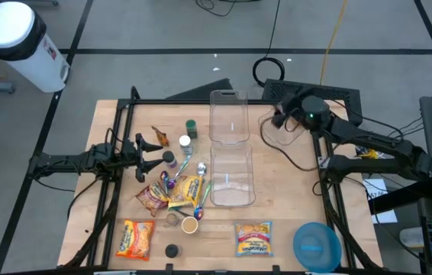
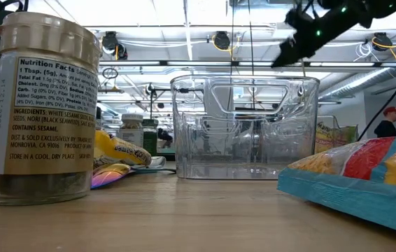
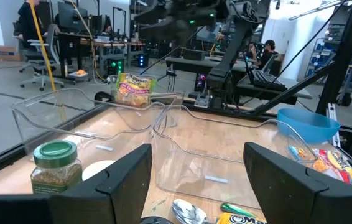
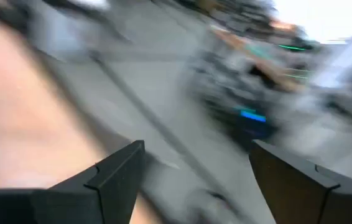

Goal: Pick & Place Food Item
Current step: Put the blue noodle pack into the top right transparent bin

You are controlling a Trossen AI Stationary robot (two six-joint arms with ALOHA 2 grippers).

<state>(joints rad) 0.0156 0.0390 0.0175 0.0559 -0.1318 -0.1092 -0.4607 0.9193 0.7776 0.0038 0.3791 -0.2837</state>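
Beside 2 clear bins (image 1: 231, 174), spice jars (image 1: 188, 134).

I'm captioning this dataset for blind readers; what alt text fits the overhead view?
Seen from above, a wooden table holds two clear plastic bins at its centre, with food packets, spice jars and a blue bowl around them. The left gripper hovers open beside the jars; the right gripper is raised at the table's far edge.
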